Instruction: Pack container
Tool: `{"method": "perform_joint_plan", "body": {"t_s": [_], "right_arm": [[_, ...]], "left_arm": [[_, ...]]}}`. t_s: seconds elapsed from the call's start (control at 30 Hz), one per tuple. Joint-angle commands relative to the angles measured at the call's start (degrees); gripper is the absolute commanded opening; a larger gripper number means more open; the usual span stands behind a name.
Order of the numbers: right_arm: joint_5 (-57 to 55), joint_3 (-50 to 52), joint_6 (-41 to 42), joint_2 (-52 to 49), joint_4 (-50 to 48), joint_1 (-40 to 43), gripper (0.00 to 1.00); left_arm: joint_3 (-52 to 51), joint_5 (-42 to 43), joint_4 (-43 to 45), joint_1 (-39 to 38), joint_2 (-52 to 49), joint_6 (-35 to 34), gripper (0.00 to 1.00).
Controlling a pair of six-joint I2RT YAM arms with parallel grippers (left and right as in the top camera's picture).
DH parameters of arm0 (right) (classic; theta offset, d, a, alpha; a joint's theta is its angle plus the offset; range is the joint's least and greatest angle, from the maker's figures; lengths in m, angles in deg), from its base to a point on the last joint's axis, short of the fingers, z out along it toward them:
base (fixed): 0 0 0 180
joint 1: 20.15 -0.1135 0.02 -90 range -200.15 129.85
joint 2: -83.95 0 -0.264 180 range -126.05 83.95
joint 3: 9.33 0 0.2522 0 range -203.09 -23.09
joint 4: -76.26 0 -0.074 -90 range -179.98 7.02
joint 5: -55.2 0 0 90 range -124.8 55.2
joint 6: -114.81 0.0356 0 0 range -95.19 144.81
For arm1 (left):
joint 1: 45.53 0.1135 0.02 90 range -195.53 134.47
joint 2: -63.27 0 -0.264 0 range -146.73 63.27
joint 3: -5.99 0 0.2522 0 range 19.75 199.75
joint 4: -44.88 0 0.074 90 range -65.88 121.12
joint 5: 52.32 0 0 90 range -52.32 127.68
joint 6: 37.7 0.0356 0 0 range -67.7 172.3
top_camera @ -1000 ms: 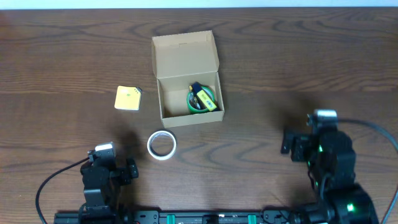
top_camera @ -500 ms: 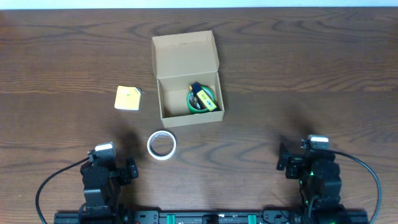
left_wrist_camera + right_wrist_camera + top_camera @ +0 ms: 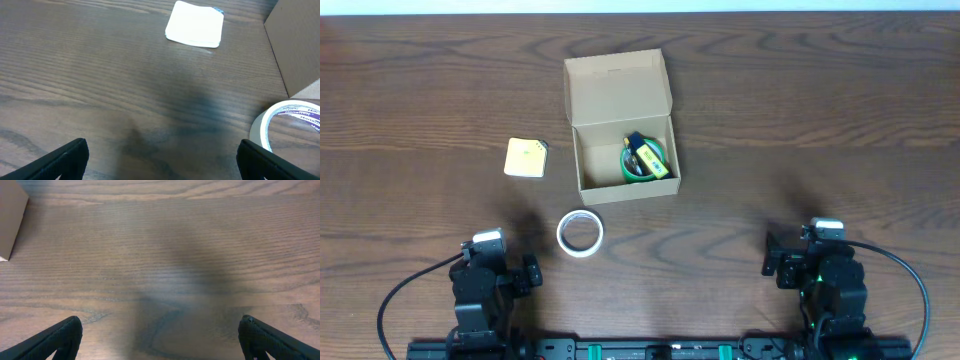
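Dark brown wood-grain table [image 3: 800, 100], nothing else in the bkgd. The small tan cardboard box [image 3: 620, 125] sits centre-far, flap lid hinged open toward the far side. Inside, on the right half, are a green tape ring [image 3: 629, 173] w/ a yellow-and-blue oblong item [image 3: 648, 156] lying across it; can't tell what that item is. The left half of the box floor is bare.

Two things are outside the box: a white tape roll [image 3: 580, 233] lying flat just in front of the box's near-left corner, and a pale yellow square pad [image 3: 526, 158] to the box's left, apart from it.

Both arms are at the near edge, well apart from the box. Left gripper [image 3: 162, 147]: fingers spread wide, nothing btwn them. Right gripper [image 3: 160, 322]: same, wide and empty, only bare wood ahead plus a box corner at far left.

Step, as I read it: packing partly done, btwn picks, no grasp under way. The white roll looks the likely next item and the left arm is closest. That calls for reaching fwd and slightly right, fingers either side of the ring wall, closing, lifting over the box's front wall and releasing over the bare left half. The pad would follow, then the lid.
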Motion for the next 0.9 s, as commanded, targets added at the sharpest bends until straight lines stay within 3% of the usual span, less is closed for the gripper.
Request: {"method": "perform_joint_plan", "body": {"t_s": [0.0,0.13,0.27,0.53,0.67,0.87], "right_arm": [[0.42,0.13,0.70,0.35,0.04,0.35,0.99],[0.42,0.13,0.70,0.35,0.04,0.35,0.99],[0.44,0.13,0.70,0.35,0.04,0.35,0.99],[0.42,0.13,0.70,0.35,0.04,0.35,0.99],[0.44,0.13,0.70,0.35,0.04,0.35,0.99],[0.42,0.13,0.70,0.35,0.04,0.35,0.99]], "left_arm": [[-0.63,-0.44,-0.17,-0.09,0.35,0.46,0.95],[-0.61,-0.28,-0.39,-0.20,0.26,0.37,0.95],[1.31,0.02,4.31,-0.20,-3.10,-4.90,0.95],[16.90,2.95,15.54,-0.20,-27.17,-8.22,0.95],[27.02,8.17,17.62,-0.20,-42.32,-8.41,0.95],[37.48,8.59,18.36,-0.17,-61.11,-9.03,0.96]]}}
